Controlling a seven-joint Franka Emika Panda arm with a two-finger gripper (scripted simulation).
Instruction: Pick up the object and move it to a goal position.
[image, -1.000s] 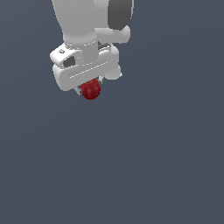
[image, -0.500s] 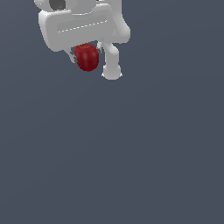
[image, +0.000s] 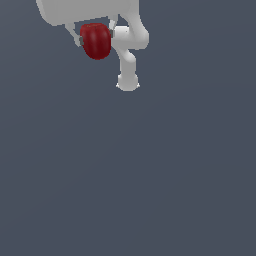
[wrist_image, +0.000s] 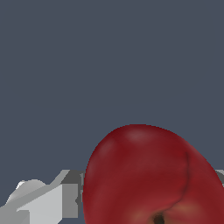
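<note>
clearly the carrying step is in hand: the hand (image: 95, 37) is pinching the apple (image: 95, 41) between its fingers and holds it before a plain grey background (image: 150, 175), near the top of the exterior view. no goal marker shows, so the next move should call for a steady grip while travelling. only the wrist view shows the apple's (wrist_image: 153, 179) stem dimple; only the exterior view shows the arm.

A glossy dark red apple (image: 95, 41), white fingers (image: 78, 40), plain slate-grey background.
</note>
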